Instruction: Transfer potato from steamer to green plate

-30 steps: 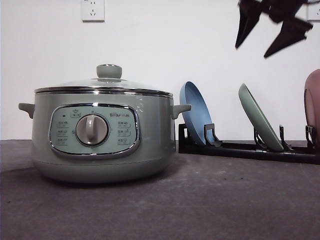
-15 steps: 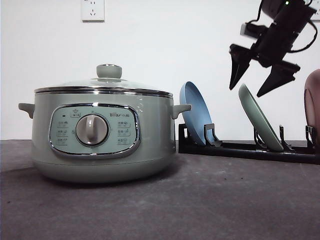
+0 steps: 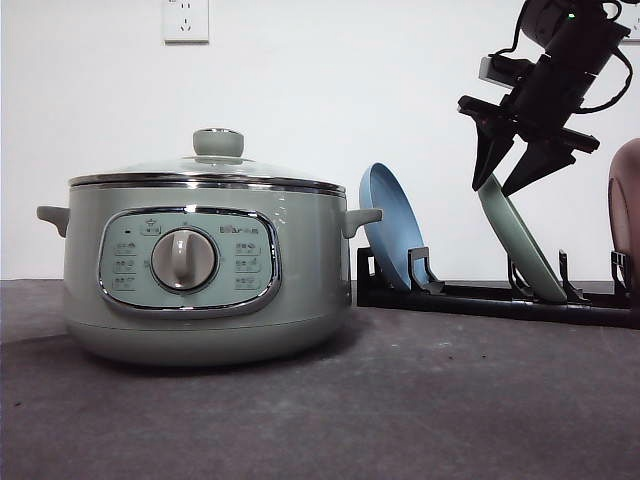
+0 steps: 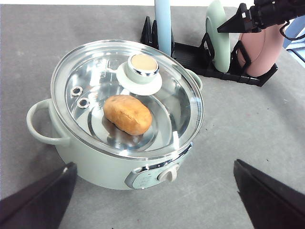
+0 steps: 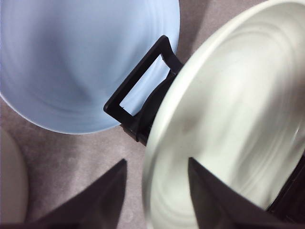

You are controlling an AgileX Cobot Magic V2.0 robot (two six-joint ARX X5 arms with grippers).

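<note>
The potato (image 4: 127, 114) lies inside the steamer (image 3: 200, 270), seen through its closed glass lid (image 4: 95, 81). My left gripper (image 4: 153, 164) hovers open above the steamer's front, holding nothing. The green plate (image 3: 520, 240) stands tilted on edge in a black rack (image 3: 480, 298). My right gripper (image 3: 492, 190) is closing at the plate's top edge. In the right wrist view the green plate's rim (image 5: 157, 143) runs between the two dark fingers (image 5: 107, 195) with gaps on both sides. The right gripper (image 4: 252, 16) also appears in the left wrist view, beside the green plate (image 4: 217, 33).
A blue plate (image 3: 392, 225) stands in the rack's left slot, between the steamer's handle (image 3: 362, 218) and the green plate. A pink dish (image 3: 627, 210) stands at the rack's right end. Grey tabletop (image 3: 400, 400) stretches in front of everything.
My right gripper has come down from the top of the view to the green plate's upper rim, and its fingers now straddle that rim. The steamer, lid and plates have not moved.
</note>
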